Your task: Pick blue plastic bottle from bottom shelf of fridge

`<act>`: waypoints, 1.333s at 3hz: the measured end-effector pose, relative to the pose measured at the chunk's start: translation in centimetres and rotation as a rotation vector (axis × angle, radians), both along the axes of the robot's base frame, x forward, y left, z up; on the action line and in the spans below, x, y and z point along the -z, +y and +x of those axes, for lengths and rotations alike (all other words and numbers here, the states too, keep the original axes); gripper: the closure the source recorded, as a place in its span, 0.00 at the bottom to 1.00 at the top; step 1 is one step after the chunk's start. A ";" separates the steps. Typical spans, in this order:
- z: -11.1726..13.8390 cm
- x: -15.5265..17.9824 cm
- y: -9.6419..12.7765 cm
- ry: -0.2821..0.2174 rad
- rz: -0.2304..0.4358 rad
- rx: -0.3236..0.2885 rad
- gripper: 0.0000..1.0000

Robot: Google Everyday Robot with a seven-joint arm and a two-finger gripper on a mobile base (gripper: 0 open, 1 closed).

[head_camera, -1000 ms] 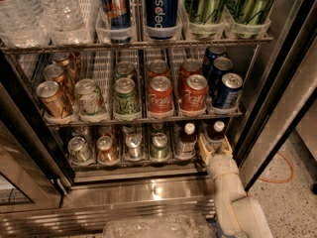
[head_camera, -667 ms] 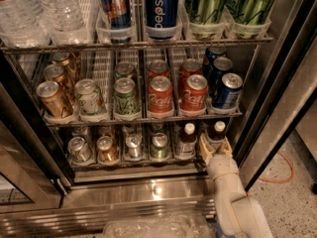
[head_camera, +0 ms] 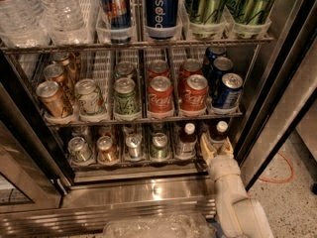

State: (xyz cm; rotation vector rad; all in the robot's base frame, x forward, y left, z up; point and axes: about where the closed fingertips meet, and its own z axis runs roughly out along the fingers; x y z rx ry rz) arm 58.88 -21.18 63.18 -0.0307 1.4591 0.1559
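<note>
Open fridge point(head_camera: 148, 187), steel sill in front, speckled floor point(head_camera: 292, 207) at right. Bottom shelf point(head_camera: 138, 162): four small cans point(head_camera: 126, 147) in lanes at left, then two white-capped bottles at right. Blue plastic bottle point(head_camera: 218, 131) upright in far-right lane, just beside other bottle point(head_camera: 186, 137). Claw point(head_camera: 216, 148) at shelf front, low against blue plastic bottle, fingers point(head_camera: 205, 146) apart, one on each side of it. Fingers touching it. Pale arm point(head_camera: 233, 197) coming up from below. Red cola cans point(head_camera: 161, 95) on rack above.
</note>
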 end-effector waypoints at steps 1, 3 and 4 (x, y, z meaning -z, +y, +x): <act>-0.2 -0.2 0.0 -0.013 -0.001 0.001 1.00; -1.1 -1.5 0.2 -0.068 -0.016 -0.003 1.00; -1.6 -2.2 0.3 -0.087 -0.029 -0.010 1.00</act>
